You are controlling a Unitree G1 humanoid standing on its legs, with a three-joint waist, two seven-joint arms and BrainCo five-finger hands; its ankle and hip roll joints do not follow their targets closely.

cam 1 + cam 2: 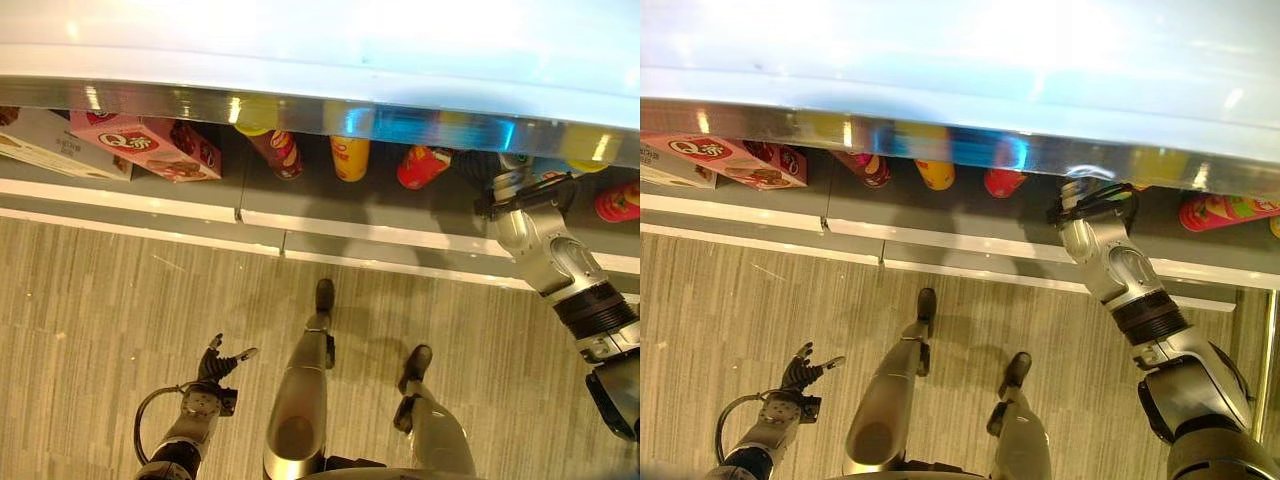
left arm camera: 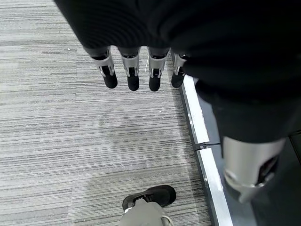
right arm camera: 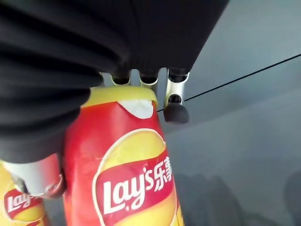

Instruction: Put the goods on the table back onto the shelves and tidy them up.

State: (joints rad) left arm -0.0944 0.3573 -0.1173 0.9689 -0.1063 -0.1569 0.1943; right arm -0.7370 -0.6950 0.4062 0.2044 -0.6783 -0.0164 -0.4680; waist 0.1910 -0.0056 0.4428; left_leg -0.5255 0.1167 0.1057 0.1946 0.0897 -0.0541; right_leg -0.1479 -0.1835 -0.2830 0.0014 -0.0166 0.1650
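Reaching under the shelf's top edge (image 1: 300, 105), right hand (image 3: 42, 108) is on the lower shelf board, fingers and thumb curled round a red-and-yellow chip canister (image 3: 127, 174), held upright just beside another canister of the same kind (image 3: 19, 207). Along the shelf board (image 1: 330, 205): red canister (image 1: 422, 166) nearest the right arm, then orange-yellow canister (image 1: 350, 157), dark red canister (image 1: 282, 153), pink box (image 1: 150, 146) and white box (image 1: 50, 142) toward the left end; another red canister (image 1: 618, 202) at the right end. Left hand (image 1: 218, 362) hangs low over the striped floor (image 2: 56, 141), fingers (image 2: 133, 75) straight and loosely spread, holding nothing.
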